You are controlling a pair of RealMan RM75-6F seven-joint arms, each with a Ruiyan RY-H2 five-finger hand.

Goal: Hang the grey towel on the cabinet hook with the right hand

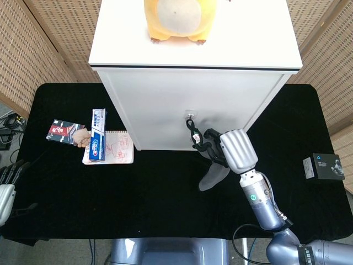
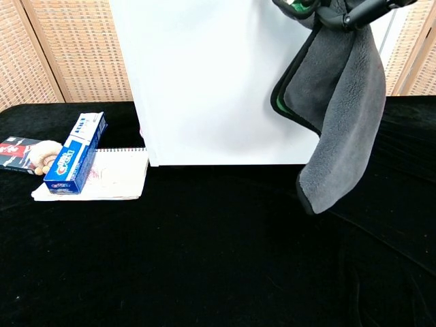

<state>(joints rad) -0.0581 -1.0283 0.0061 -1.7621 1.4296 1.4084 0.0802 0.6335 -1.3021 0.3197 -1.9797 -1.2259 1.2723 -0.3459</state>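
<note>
Far left in the head view, the left hand (image 1: 6,185) sits at the table edge with nothing in it, fingers loosely apart. Moving right there's a small red packet (image 1: 62,131), then a blue toothpaste box (image 1: 97,141) lying across the edge of a spiral notepad (image 1: 113,149), all on the black table (image 1: 160,193). The white cabinet (image 1: 187,105) stands in the middle with a yellow plush toy (image 1: 177,19) on top, and the hook (image 1: 191,115) is on its front face. The right hand (image 1: 230,152) is just right of the hook, fingers closed around the top of the grey towel (image 2: 337,116), which hangs down in front of the cabinet. The towel's black loop (image 1: 192,130) reaches up to the hook, but I can't tell if it's actually on it. Far right lies a small black box (image 1: 324,166).
</note>
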